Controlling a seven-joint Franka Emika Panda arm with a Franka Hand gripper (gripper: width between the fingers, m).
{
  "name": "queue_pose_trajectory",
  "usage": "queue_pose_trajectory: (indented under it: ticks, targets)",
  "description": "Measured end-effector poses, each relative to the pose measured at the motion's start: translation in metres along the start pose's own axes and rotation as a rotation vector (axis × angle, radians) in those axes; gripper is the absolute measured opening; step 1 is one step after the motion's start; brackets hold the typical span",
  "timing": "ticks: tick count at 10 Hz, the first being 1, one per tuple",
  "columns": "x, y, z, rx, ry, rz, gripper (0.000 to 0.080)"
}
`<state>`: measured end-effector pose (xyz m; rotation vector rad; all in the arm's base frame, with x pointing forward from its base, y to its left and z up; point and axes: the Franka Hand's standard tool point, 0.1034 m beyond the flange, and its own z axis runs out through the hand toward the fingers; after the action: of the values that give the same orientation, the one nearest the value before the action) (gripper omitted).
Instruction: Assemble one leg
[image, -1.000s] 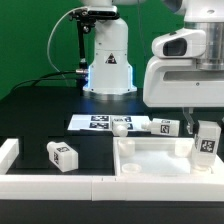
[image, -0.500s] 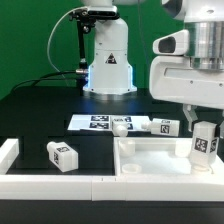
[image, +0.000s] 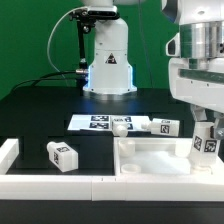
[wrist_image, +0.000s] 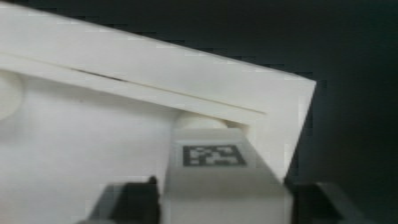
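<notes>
My gripper (image: 207, 121) is shut on a white square leg (image: 206, 142) with a tag on its face and holds it upright over the right corner of the wide flat white panel (image: 150, 160). In the wrist view the leg (wrist_image: 217, 165) runs between my two dark fingers (wrist_image: 139, 200), its far end at the panel's (wrist_image: 107, 110) corner. Another leg (image: 61, 156) lies on the table at the exterior view's left. Two more legs (image: 166, 126) lie behind the panel, one near the marker board (image: 121, 126).
The marker board (image: 95, 122) lies behind the panel. A white rim (image: 50, 186) runs along the front and left of the work area. The arm's base (image: 108, 60) stands at the back on the black table.
My gripper with the leg has turned in place. The other parts have not moved.
</notes>
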<state>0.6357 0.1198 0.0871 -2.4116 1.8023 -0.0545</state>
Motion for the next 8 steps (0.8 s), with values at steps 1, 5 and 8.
queue_pose_trajectory:
  ticks: [1, 5, 8]
  targets:
    - [0.000, 0.000, 0.000, 0.000, 0.000, -0.012, 0.0497]
    - [0.010, -0.004, -0.005, -0.012, 0.002, -0.550, 0.0647]
    - [0.010, -0.003, -0.005, -0.027, 0.002, -0.816, 0.0649]
